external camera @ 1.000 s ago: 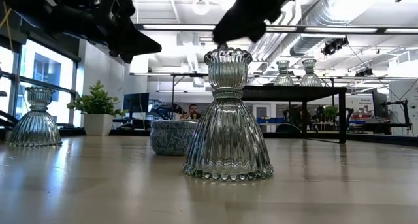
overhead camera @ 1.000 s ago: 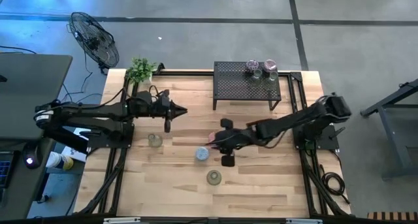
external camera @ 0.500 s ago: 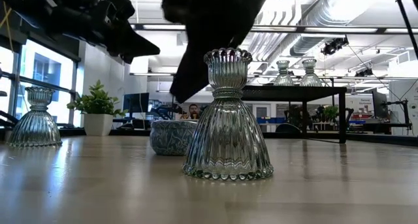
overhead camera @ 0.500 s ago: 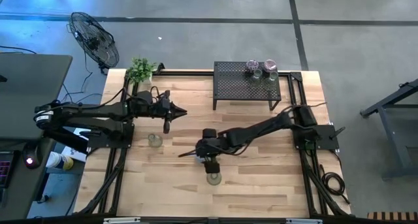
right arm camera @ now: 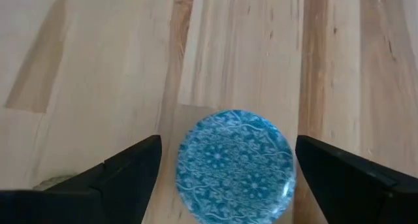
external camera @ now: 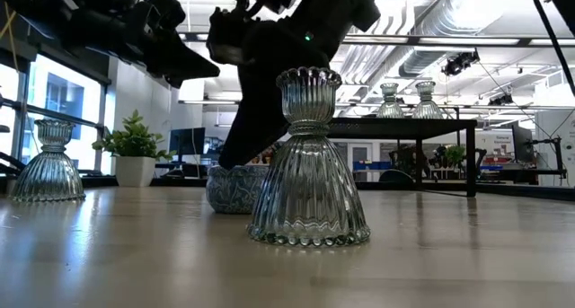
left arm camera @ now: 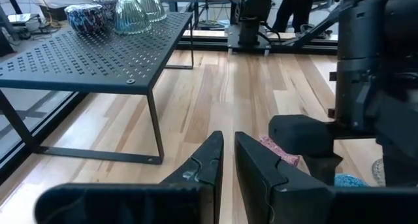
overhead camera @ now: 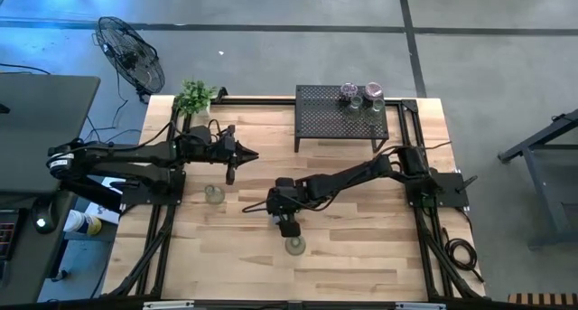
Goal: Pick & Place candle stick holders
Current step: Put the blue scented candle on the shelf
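A blue patterned round holder (right arm camera: 235, 165) stands on the wooden table (overhead camera: 361, 247); it also shows in the low view (external camera: 232, 189). My right gripper (right arm camera: 225, 178) is open above it, pointing down, one finger on either side with a gap on both; in the high view (overhead camera: 278, 211) it hides the holder. Clear ribbed glass holders stand at the front (overhead camera: 295, 246) and the left (overhead camera: 214, 194). My left gripper (overhead camera: 251, 154) hangs shut and empty above the table's left half. A pink holder (left arm camera: 281, 152) lies beside the right arm.
A black mesh rack (overhead camera: 325, 120) stands at the table's far edge with several holders (overhead camera: 361, 97) on its right end. A small potted plant (overhead camera: 193, 97) stands at the far left corner. The front clear holder (external camera: 310, 164) stands close to my right gripper.
My right gripper has reached toward the table's left and a little toward its near edge, and has come down over the blue holder, which now stands between its open fingers. The holders on the table have stayed in place.
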Available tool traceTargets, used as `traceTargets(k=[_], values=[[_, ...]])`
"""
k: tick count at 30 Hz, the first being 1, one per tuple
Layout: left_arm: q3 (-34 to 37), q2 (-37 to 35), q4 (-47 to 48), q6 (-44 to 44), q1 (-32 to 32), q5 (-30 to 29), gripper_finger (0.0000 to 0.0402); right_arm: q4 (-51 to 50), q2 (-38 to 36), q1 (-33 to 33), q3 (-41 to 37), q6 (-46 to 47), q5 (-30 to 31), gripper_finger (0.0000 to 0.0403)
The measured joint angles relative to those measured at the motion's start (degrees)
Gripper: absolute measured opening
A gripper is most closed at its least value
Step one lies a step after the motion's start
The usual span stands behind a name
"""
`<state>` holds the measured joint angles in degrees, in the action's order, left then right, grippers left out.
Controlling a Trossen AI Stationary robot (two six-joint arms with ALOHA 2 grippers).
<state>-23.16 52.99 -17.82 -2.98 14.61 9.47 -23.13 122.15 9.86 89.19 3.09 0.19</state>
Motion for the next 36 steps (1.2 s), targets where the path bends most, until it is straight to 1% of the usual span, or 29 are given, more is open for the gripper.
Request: traceTargets(k=[8,14,19,23,33,36], values=[[0.0,0.0,0.0,0.0,0.0,-0.2,0.0037,-0.5,0.1,-0.6,-0.1,-0.6,-0.2,0.0346],[0.0,0.0,0.0,0.0,0.0,-0.2,0.0037,-0.5,-0.5,-0.5,0.0,0.9,-3.6,0.0346],[0.0,0.0,0.1,-0.1,0.0,-0.2,0.0037,-0.6,-1.9,-0.6,0.1,0.9,-2.6,0.0346],[0.0,0.0,0.0,-0.3,0.0,-0.4,0.0037,-1.0,-1.3,-1.3,0.1,-0.3,-5.1,0.0346],[0.0,0.0,0.0,-0.4,0.0,-1.5,0.0037,-2.9,-1.3,-3.0,0.1,-1.8,-4.1,0.0346],[0.0,0.0,0.0,-0.4,0.0,-1.5,0.0037,-3.6,-1.2,-3.5,0.1,-1.7,-2.6,0.0346]])
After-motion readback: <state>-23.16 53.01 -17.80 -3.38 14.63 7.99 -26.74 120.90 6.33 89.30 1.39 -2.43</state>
